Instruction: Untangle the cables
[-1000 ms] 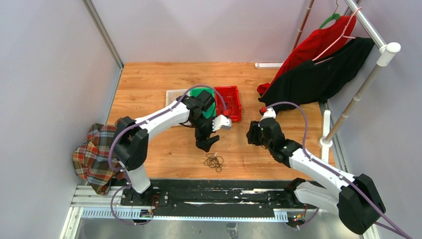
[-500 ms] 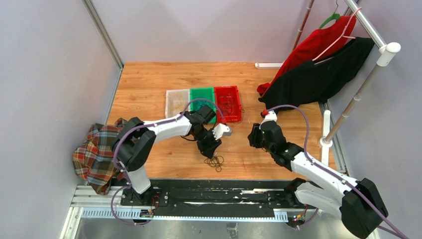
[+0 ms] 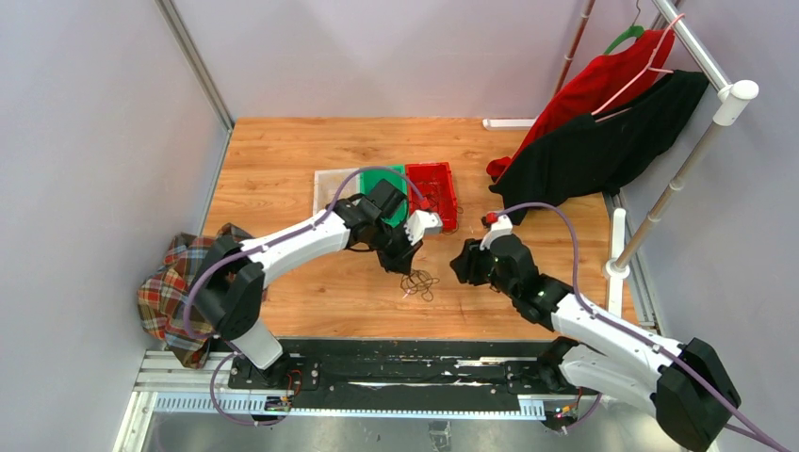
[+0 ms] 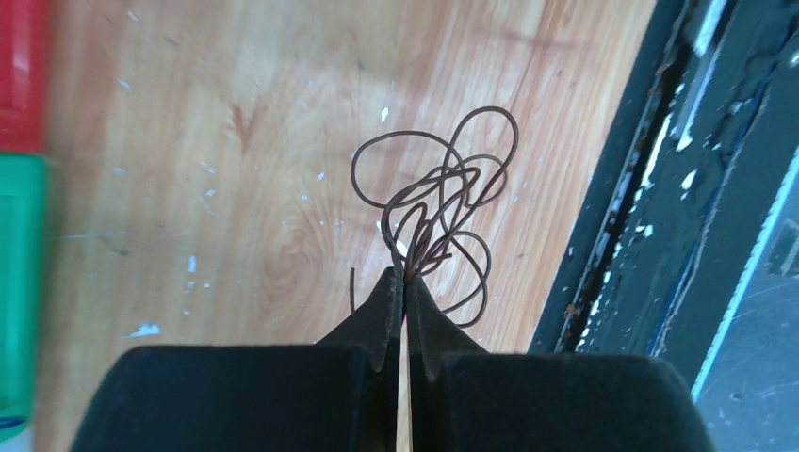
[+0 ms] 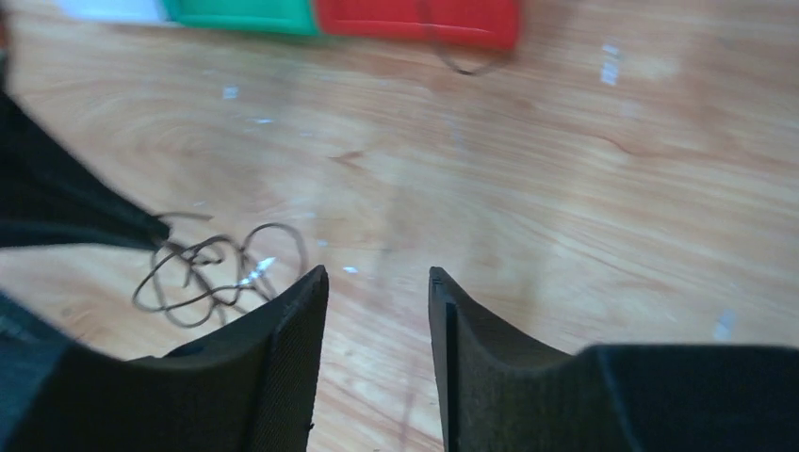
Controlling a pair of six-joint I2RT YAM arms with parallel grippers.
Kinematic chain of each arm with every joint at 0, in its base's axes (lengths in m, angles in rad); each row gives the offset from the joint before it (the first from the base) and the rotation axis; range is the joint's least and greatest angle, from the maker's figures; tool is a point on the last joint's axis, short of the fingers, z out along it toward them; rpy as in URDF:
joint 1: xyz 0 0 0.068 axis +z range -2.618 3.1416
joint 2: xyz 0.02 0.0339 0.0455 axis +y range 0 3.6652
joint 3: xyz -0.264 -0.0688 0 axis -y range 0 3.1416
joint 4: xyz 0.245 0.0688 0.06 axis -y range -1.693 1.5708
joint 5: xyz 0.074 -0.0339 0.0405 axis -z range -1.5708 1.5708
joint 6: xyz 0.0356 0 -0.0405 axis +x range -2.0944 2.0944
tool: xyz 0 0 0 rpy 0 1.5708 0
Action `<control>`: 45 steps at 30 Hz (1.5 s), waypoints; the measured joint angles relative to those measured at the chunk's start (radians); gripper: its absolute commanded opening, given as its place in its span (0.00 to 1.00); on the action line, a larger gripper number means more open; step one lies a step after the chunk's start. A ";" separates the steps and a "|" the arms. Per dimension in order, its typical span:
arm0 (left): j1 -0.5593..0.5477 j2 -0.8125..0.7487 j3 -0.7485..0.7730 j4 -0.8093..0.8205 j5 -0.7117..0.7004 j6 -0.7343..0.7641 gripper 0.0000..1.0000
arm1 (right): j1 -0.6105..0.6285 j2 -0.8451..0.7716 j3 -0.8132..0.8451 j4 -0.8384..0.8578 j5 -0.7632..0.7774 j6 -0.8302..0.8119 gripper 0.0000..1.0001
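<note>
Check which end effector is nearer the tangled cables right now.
Left. The left end effector is shut on the cables; the right end effector is open, off to their right, not touching them.

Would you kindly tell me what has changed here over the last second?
The left gripper dropped onto the cables, shut its jaws on them and pulled them slightly toward the red bin. The right gripper, jaws open, shifted left toward them. The bin and hanging clothes stayed put.
</note>
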 measured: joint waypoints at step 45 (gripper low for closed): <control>0.000 -0.211 0.114 -0.352 0.055 0.137 0.01 | 0.273 -0.121 0.021 0.133 0.182 -0.170 0.33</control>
